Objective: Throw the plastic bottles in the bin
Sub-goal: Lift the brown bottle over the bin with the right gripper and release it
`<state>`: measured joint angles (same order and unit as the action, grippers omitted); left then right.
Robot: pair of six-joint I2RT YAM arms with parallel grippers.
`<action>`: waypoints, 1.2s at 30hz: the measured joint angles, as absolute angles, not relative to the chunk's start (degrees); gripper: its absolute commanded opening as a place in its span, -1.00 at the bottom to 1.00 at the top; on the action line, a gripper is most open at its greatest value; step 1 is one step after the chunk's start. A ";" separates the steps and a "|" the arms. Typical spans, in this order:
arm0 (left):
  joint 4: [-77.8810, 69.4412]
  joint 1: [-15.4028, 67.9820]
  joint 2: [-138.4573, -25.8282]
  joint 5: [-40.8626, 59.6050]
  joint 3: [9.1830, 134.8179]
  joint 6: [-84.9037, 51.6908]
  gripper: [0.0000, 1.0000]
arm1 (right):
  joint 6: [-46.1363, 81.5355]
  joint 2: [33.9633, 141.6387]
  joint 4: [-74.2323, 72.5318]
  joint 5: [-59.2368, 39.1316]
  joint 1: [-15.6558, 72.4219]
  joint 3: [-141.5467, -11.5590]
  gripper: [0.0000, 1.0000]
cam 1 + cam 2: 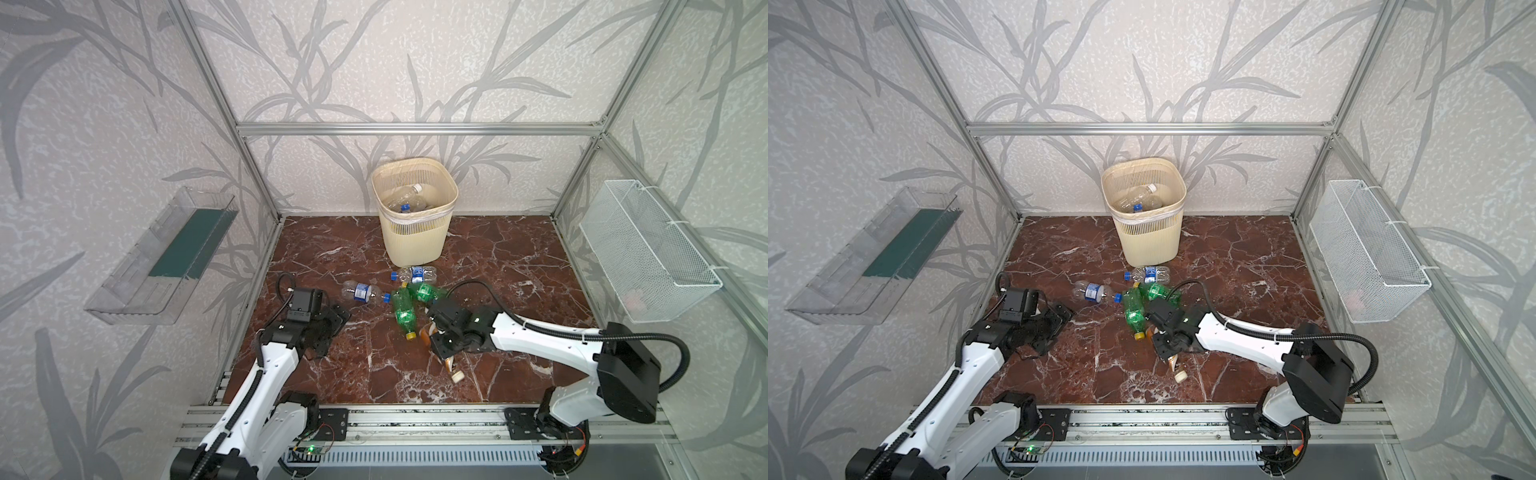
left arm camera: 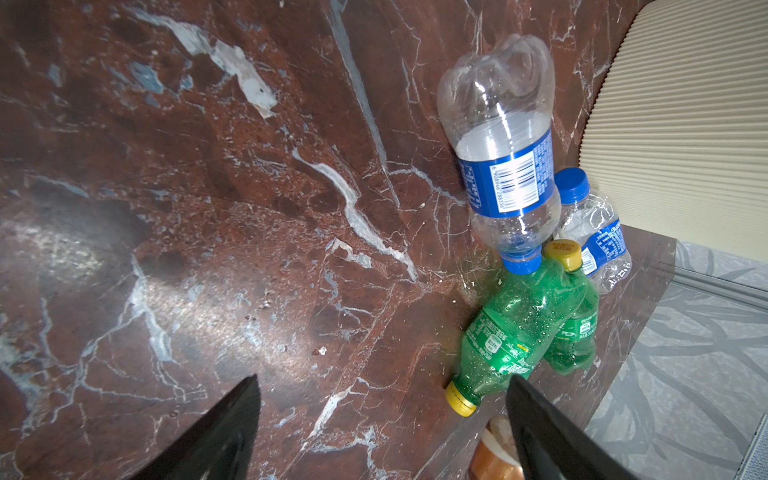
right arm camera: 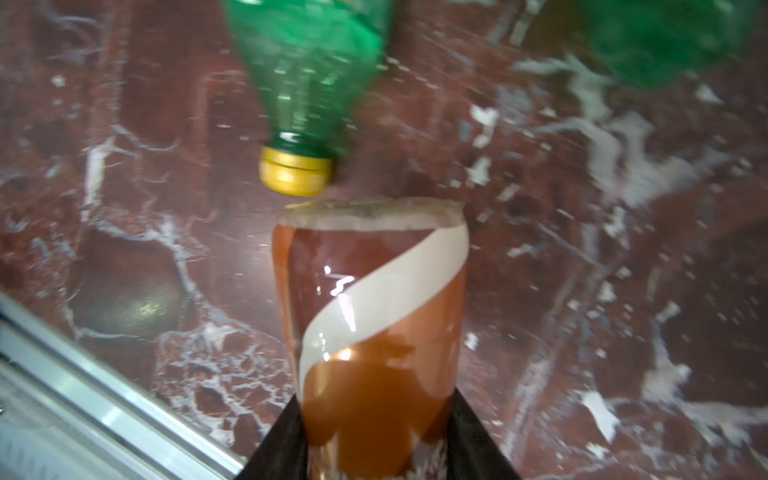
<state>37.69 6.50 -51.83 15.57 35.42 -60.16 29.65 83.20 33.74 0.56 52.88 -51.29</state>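
The cream bin [image 1: 415, 237] [image 1: 1150, 237] stands at the back of the marble floor with clear bottles inside. In front of it lie two clear blue-labelled bottles [image 1: 361, 292] [image 1: 415, 274] and two green bottles [image 1: 403, 309] [image 1: 426, 293]. My right gripper [image 3: 374, 415] [image 1: 440, 338] is shut on a brown bottle [image 3: 374, 311] with a white stripe; its white cap [image 1: 458, 377] points to the front. A green bottle's yellow cap [image 3: 295, 170] almost touches the brown bottle's base. My left gripper [image 2: 382, 380] [image 1: 334, 318] hangs open and empty, left of the pile [image 2: 507, 332].
A clear tray with a green base [image 1: 166, 253] hangs on the left wall and a white wire basket [image 1: 644, 249] on the right wall. An aluminium rail [image 1: 415, 419] runs along the floor's front edge. The bin's ribbed wall [image 2: 681, 124] is beyond the pile.
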 measured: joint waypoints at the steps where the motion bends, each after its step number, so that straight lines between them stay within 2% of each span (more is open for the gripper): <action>1: 37.63 6.46 -52.05 15.59 35.46 -60.16 0.84 | 30.26 81.73 33.74 0.67 51.00 -49.19 -0.07; 10: 37.26 6.46 -53.65 15.79 35.94 -60.16 0.84 | 32.58 72.47 33.50 0.16 43.66 -40.12 -0.06; 15: 37.19 6.42 -54.33 16.01 36.75 -60.14 0.84 | 32.99 64.05 30.85 -0.32 41.89 -40.62 -0.04; 18: 37.28 6.42 -54.65 16.12 37.41 -60.16 0.84 | 32.29 62.30 31.24 -1.28 38.68 -47.68 -0.02; 21: 37.34 6.42 -55.05 16.21 38.83 -60.20 0.80 | 29.98 67.79 31.53 -1.54 35.90 -66.48 0.11; 26: 37.93 6.42 -55.90 16.47 43.22 -60.71 0.79 | 28.29 90.98 31.31 -1.98 31.35 -115.61 0.54; 30: 38.63 6.37 -56.62 16.80 47.44 -61.06 0.84 | 28.84 115.46 48.16 -1.74 28.03 -159.09 0.72; 31: 38.81 6.35 -56.55 16.69 48.03 -60.90 0.85 | 28.86 119.11 52.23 -1.08 27.75 -164.27 0.73; 33: 38.92 6.07 -56.01 16.60 48.27 -60.60 0.86 | 28.38 116.84 57.67 1.10 28.49 -157.58 0.73; 35: 39.13 5.56 -55.66 16.62 47.97 -60.25 0.86 | 27.68 106.50 55.40 2.46 30.11 -137.45 0.73; 36: 39.09 5.32 -55.57 16.64 47.55 -60.14 0.86 | 27.62 98.50 51.96 2.96 30.94 -123.20 0.71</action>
<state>39.09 5.32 -55.57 16.64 47.55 -60.14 27.62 98.50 51.96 2.96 30.94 -123.20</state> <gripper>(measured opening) 0.930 0.864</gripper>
